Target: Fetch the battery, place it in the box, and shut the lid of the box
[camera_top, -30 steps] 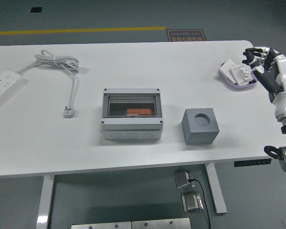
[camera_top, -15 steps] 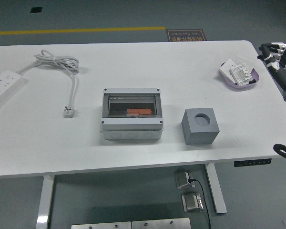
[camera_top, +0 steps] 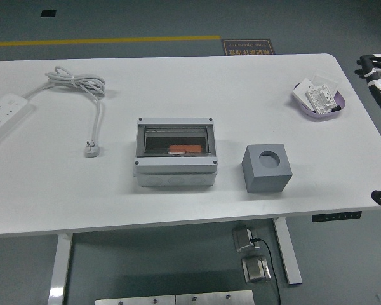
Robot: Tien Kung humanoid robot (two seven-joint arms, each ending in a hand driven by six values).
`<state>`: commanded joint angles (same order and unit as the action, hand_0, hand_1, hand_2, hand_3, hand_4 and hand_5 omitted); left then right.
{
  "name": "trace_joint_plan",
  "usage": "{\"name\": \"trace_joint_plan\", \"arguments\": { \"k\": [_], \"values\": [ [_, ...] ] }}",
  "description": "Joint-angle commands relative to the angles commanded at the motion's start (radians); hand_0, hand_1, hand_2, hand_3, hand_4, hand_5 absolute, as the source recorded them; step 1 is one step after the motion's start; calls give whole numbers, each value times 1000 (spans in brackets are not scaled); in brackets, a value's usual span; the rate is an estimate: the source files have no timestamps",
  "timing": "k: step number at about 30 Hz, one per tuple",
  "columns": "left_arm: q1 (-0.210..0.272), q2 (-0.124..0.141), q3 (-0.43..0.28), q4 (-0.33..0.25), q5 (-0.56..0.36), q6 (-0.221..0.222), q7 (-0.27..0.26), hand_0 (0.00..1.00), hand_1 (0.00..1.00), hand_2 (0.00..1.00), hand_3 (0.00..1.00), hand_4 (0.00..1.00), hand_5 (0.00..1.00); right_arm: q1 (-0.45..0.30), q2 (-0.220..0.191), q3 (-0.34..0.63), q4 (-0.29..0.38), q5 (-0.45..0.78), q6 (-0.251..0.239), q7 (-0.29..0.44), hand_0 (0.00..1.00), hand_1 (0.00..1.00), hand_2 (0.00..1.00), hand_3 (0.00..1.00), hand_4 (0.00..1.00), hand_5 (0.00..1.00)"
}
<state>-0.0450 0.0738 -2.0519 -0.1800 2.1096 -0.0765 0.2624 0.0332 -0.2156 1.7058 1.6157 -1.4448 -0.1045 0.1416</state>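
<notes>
The right robot hand (camera_top: 376, 66) has pulled back since the earlier frames, from over the purple tray (camera_top: 320, 111) to the right edge of the frame, off the bench (camera_top: 178, 82). Only a few fingertips show, so I cannot tell how far open it is or whether it carries anything. The left hand is out of view.

The box (camera_top: 175, 154) sits at centre with its clear lid down; an orange item (camera_top: 185, 149), probably the battery, lies inside under the lid.

Risks: if the lid is not latched, it may spring up unnoticed. The hand could clip the tray or the grey block (camera_top: 267, 168) on any return reach.

The floor sign at upper centre is too blurred to read; no other writing is legible.
</notes>
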Motion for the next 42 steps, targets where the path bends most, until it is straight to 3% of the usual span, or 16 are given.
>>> {"name": "trace_joint_plan", "arguments": {
  "k": [42],
  "values": [
    [3, 0, 30, 0, -37, -9, -3, 633, 671, 654, 653, 678, 310, 1, 6, 29, -13, -42, 19, -20, 653, 575, 647, 578, 873, 677]
  ]
}}
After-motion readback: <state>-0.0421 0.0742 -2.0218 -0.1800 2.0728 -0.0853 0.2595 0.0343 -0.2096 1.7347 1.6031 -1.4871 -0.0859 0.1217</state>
